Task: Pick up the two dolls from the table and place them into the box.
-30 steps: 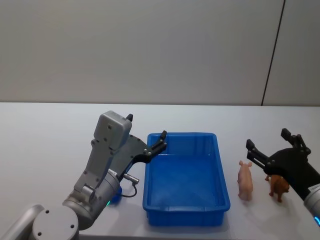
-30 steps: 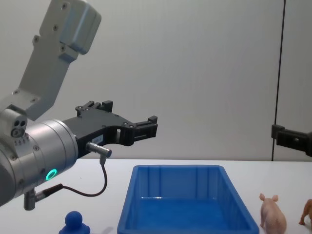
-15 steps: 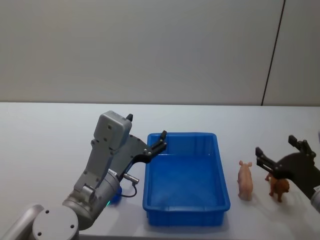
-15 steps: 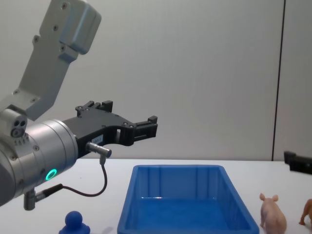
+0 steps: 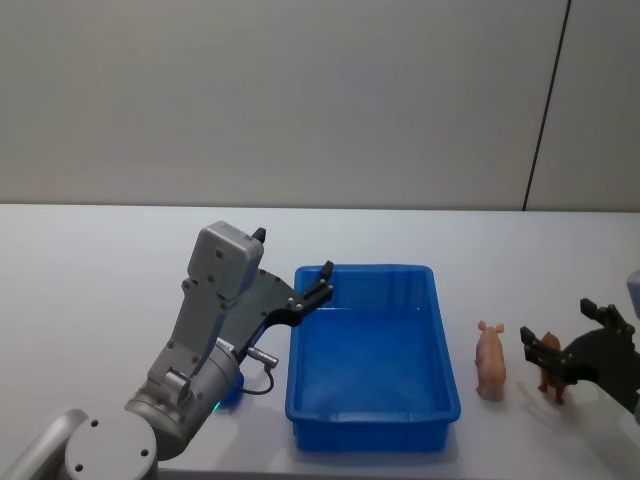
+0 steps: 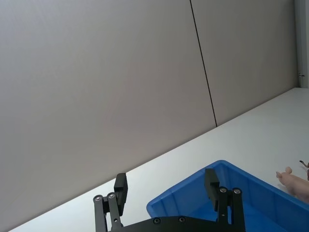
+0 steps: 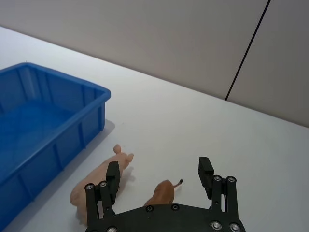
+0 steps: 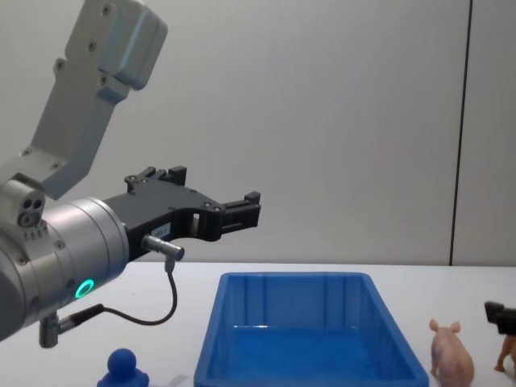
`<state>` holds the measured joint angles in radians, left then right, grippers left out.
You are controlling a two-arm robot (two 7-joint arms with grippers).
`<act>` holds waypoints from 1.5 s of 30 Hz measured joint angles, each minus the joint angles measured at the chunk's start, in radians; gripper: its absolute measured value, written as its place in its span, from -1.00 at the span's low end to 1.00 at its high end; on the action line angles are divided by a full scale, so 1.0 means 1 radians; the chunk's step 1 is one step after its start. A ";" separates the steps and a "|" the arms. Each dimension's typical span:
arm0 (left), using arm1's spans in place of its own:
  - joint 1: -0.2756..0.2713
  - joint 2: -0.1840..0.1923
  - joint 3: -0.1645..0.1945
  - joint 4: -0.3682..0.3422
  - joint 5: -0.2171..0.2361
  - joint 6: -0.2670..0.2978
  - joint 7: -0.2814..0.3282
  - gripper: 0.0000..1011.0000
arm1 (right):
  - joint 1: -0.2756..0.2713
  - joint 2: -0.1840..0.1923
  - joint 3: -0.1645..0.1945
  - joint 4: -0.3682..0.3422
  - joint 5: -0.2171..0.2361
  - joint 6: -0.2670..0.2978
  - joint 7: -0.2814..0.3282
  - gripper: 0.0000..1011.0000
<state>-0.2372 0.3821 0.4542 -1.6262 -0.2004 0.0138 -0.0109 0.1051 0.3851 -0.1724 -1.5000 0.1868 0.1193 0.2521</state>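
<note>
Far left on the table (image 5: pixel 90 300), the blue round-headed figure (image 8: pixel 122 367) stands upright, just in front of the left arm's base and outside the box. Up above it, the left gripper (image 5: pixel 324 281) hangs in the air over the box's left side, fingers spread wide apart with nothing between them; the left wrist view has those two black fingers (image 6: pixel 211 181) framing bare wall and the bin's far rim.

Centre stage, the bright blue box (image 5: pixel 440 340) sits square on the table, and its floor holds no toy. From the chest view its front rim (image 8: pixel 298 279) runs flat across the middle.

Just to the right of the box, the pale pink pig (image 5: pixel 490 362) stands on its feet, snout pointing away from the robot, close to the box's right wall but not touching it. Right beside the pig is the brown four-legged animal (image 5: pixel 556 378), also upright on the table.

And there is the right gripper (image 5: pixel 560 330), low at the brown animal, fingers parted; in the right wrist view the animal (image 7: pixel 161 193) sits in the gap between them, the pig (image 7: pixel 99 181) just outside one finger. Contact cannot be told.
</note>
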 joint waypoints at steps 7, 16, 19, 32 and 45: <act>0.000 0.000 0.000 0.000 0.000 0.000 0.000 0.98 | 0.003 0.018 0.012 0.016 0.005 0.026 0.052 0.98; 0.000 0.000 0.000 0.000 0.000 0.000 0.000 0.98 | 0.005 0.034 0.023 0.030 0.012 0.064 0.092 0.98; 0.000 0.000 0.000 0.000 0.000 0.000 0.000 0.98 | 0.005 0.036 0.024 0.035 0.011 0.076 0.098 0.98; 0.000 0.000 0.000 0.000 0.000 0.000 0.000 0.98 | 0.007 0.042 0.020 0.056 -0.012 0.123 0.123 0.90; 0.000 0.000 0.000 0.000 0.000 0.000 0.000 0.98 | 0.000 0.043 0.019 0.056 0.020 0.142 0.148 0.22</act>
<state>-0.2372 0.3821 0.4542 -1.6262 -0.2004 0.0138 -0.0109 0.1055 0.4281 -0.1535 -1.4444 0.2073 0.2614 0.4000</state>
